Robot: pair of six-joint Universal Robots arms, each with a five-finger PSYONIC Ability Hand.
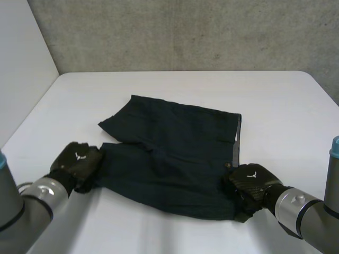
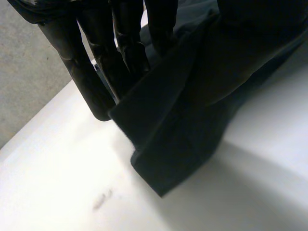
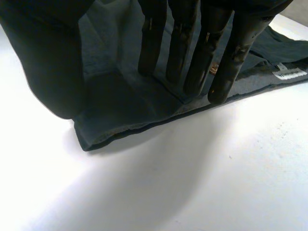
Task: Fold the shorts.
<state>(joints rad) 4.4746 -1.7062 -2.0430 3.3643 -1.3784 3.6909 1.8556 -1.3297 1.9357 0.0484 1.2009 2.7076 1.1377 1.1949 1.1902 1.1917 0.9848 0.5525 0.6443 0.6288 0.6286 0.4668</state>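
Observation:
Dark navy shorts (image 1: 175, 153) lie spread on the white table (image 1: 159, 233), waistband to the right and leg hems to the left. My left hand (image 1: 78, 161) is at the near leg's hem. In the left wrist view its fingers (image 2: 120, 48) and thumb are closed on the shorts' hem (image 2: 183, 125), which is raised off the table. My right hand (image 1: 250, 182) rests at the near waistband corner. In the right wrist view its fingers (image 3: 192, 53) are straight and spread above the flat shorts (image 3: 125, 106), with the thumb held apart.
A white label (image 3: 288, 73) shows inside the waistband beyond my right fingertips. A grey concrete wall (image 1: 185, 32) stands behind the table's far edge. Bare table surrounds the shorts on all sides.

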